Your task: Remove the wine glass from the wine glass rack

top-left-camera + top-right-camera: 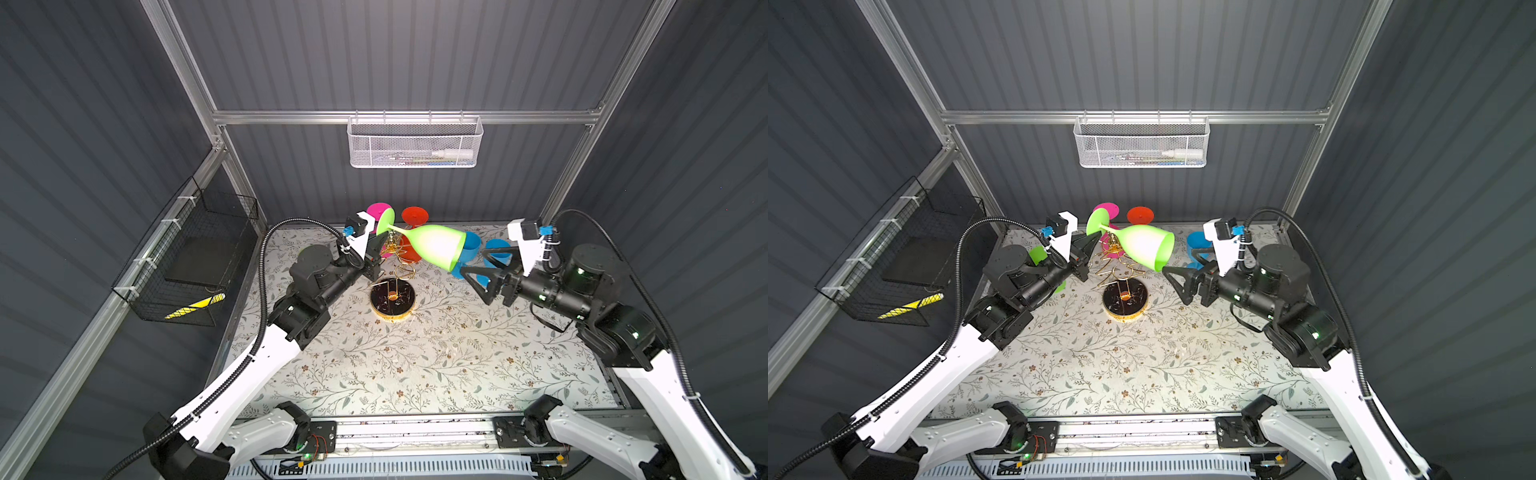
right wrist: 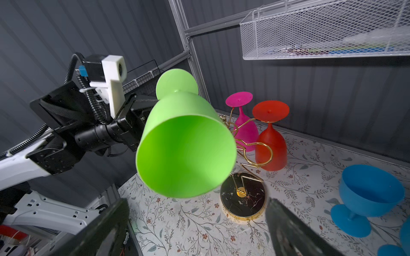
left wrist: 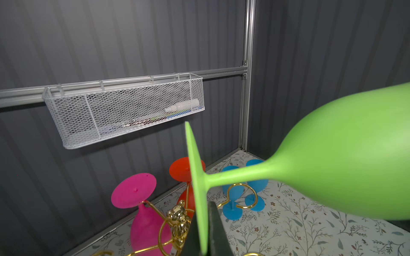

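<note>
- We see the left gripper (image 3: 204, 237) pinched tight on the edge of the green glass's (image 1: 436, 246) foot; nothing else holds the glass.
- The green glass hangs in the air above the rack (image 1: 392, 305), lying on its side, with its foot toward the left arm and its mouth toward the right gripper (image 1: 473, 286).
- In the left wrist view its stem passes just over a gold rack ring; we cannot tell whether they touch.
- The right gripper has its jaws spread wide and grips nothing. It sits just beside the glass's mouth, on the rack's right.
- A pink glass (image 2: 244, 127) and a red glass (image 2: 271, 144) hang foot-up on arms at the rack's far side.
- Blue glasses (image 2: 372, 192) stand on the table (image 1: 415, 374), well apart from the rack, to its right.
</note>
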